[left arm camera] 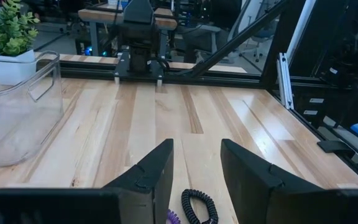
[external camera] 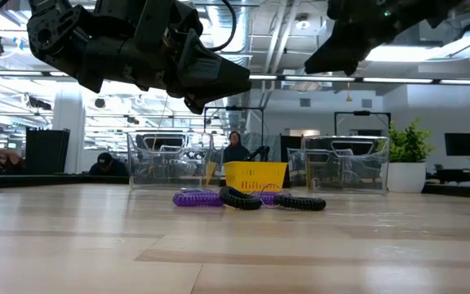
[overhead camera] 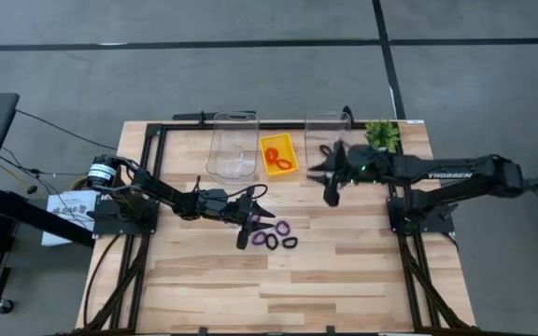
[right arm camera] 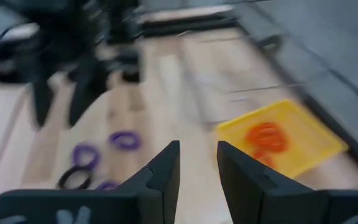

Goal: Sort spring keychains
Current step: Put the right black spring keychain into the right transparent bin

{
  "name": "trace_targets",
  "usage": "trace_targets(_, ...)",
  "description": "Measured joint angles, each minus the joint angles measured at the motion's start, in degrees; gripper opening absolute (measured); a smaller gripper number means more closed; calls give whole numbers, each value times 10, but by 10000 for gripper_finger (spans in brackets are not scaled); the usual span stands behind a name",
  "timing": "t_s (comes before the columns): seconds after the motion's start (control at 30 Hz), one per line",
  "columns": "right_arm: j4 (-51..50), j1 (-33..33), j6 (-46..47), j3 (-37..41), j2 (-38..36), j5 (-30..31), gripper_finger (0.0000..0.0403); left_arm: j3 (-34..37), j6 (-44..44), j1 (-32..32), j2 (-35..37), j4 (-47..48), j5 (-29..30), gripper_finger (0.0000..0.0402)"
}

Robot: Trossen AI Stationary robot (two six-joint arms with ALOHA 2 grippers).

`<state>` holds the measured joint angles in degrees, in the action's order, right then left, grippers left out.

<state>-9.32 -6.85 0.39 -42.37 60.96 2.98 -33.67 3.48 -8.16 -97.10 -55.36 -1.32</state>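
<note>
Several purple and black spring keychains (overhead camera: 275, 236) lie flat in a small cluster at the table's middle; the low view shows a purple one (external camera: 198, 198) beside black ones (external camera: 241, 198). Orange-red keychains (overhead camera: 278, 155) lie in the yellow tray (overhead camera: 289, 143). My left gripper (overhead camera: 264, 210) hovers open just left of the cluster, above the table. In the left wrist view a black keychain (left arm camera: 197, 208) shows below its open fingers (left arm camera: 196, 144). My right gripper (overhead camera: 323, 183) is open and raised right of the tray; its wrist view (right arm camera: 197, 146) looks over tray (right arm camera: 303, 146) and purple keychains (right arm camera: 126, 140).
Two clear plastic bins stand at the far edge, one left of the tray (overhead camera: 232, 145) and one right of it (overhead camera: 328, 126). A small potted plant (overhead camera: 381, 135) sits at the far right corner. Bare wood lies toward the near edge. People sit in the room behind (external camera: 235, 147).
</note>
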Motion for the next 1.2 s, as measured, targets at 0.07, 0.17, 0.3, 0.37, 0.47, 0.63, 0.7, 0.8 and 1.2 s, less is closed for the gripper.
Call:
trace_targets(0.07, 1, 30, -5, 0, 21, 0, 98, 0, 0, 0, 0, 0, 0, 131)
trace_targets(0.17, 9, 68, -4, 0, 60, 0, 98, 0, 0, 0, 0, 0, 0, 131)
trace_targets(0.3, 22, 109, -10, 0, 123, 0, 98, 0, 0, 0, 0, 0, 0, 131)
trace_targets(0.37, 22, 125, -18, 0, 156, 0, 98, 0, 0, 0, 0, 0, 0, 131)
trace_targets(0.47, 26, 145, -20, 0, 206, 0, 98, 0, 1, 0, 0, 0, 0, 131)
trace_targets(0.63, 64, 179, -23, 0, 278, -1, 98, 0, 2, 0, 0, 0, 0, 131)
trace_targets(0.7, 86, 192, -30, 0, 300, -1, 98, 0, 2, 0, 0, 0, 0, 131)
trace_targets(0.8, 113, 208, -43, 0, 324, -1, 98, 0, 2, 0, 0, 0, 0, 131)
trace_targets(1.2, 127, 222, -61, 1, 360, -4, 98, 0, 2, 0, 0, 0, 0, 131)
